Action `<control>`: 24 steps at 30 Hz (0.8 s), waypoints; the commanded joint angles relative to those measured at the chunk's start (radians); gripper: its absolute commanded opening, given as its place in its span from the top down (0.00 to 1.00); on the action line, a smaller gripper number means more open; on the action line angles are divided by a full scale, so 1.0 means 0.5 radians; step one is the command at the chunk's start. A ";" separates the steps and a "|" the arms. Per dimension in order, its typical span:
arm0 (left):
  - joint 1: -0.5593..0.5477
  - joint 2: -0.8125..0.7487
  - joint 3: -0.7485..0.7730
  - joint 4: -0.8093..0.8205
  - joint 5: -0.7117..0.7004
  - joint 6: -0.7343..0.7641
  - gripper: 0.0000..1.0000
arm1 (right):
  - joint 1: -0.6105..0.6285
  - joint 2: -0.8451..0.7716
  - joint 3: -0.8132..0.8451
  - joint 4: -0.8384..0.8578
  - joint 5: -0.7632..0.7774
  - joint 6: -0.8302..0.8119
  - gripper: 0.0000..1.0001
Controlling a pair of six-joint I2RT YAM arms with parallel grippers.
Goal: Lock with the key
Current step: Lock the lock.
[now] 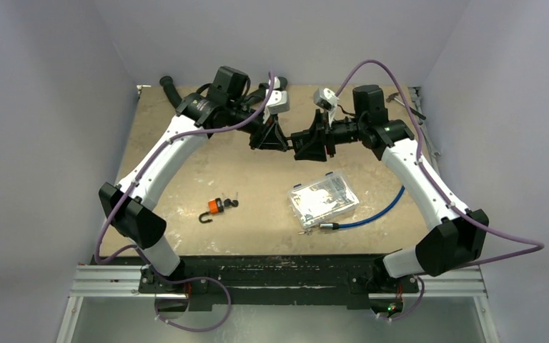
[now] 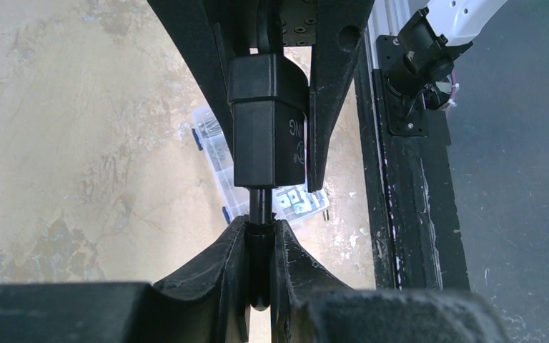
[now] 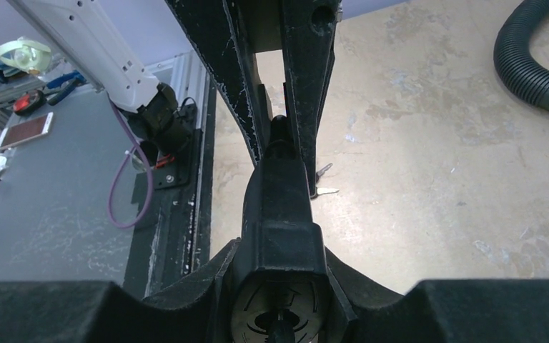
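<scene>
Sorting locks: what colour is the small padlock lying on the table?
The padlock is orange; top external view shows it.

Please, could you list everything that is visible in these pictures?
held padlock: one, black, in mid-air.
loose padlock: one, orange, on the table, near left.
keys: number unclear, dark, beside the loose padlock.
box: one, clear plastic, near right.
cable: one, blue, right of the box.
hose: one, black, far left corner.
left arm: one, white and black, jaws shut on the shackle.
right arm: one, white and black, jaws around the padlock's body.
</scene>
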 commanded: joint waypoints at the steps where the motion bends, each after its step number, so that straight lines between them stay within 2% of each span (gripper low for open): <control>1: -0.034 -0.015 0.089 0.197 0.040 0.045 1.00 | 0.062 0.002 0.064 0.226 -0.130 0.245 1.00; 3: -0.004 -0.015 0.087 0.261 0.045 -0.068 1.00 | 0.048 -0.007 0.044 0.331 -0.085 0.351 1.00; 6: 0.148 -0.010 0.061 0.530 0.211 -0.365 0.83 | -0.013 -0.040 -0.049 0.668 -0.037 0.685 1.00; 10: 0.332 -0.016 -0.022 0.942 0.474 -0.780 0.77 | -0.111 -0.056 -0.140 1.137 -0.012 1.082 1.00; 14: 0.374 -0.048 -0.049 1.175 0.533 -0.993 0.53 | -0.173 -0.027 -0.120 1.393 -0.010 1.256 1.00; 16: 0.381 -0.070 -0.057 1.250 0.507 -1.054 0.48 | -0.197 -0.019 -0.129 1.607 -0.012 1.395 1.00; 19: 0.400 -0.089 -0.077 1.265 0.488 -1.068 0.44 | -0.220 -0.018 -0.161 1.953 -0.003 1.640 1.00; 21: 0.406 -0.109 -0.124 1.303 0.455 -1.099 0.44 | -0.222 -0.013 -0.168 2.071 0.008 1.735 1.00; 24: 0.408 -0.181 -0.309 1.509 0.384 -1.223 0.42 | -0.222 -0.002 -0.222 2.241 0.020 1.889 1.00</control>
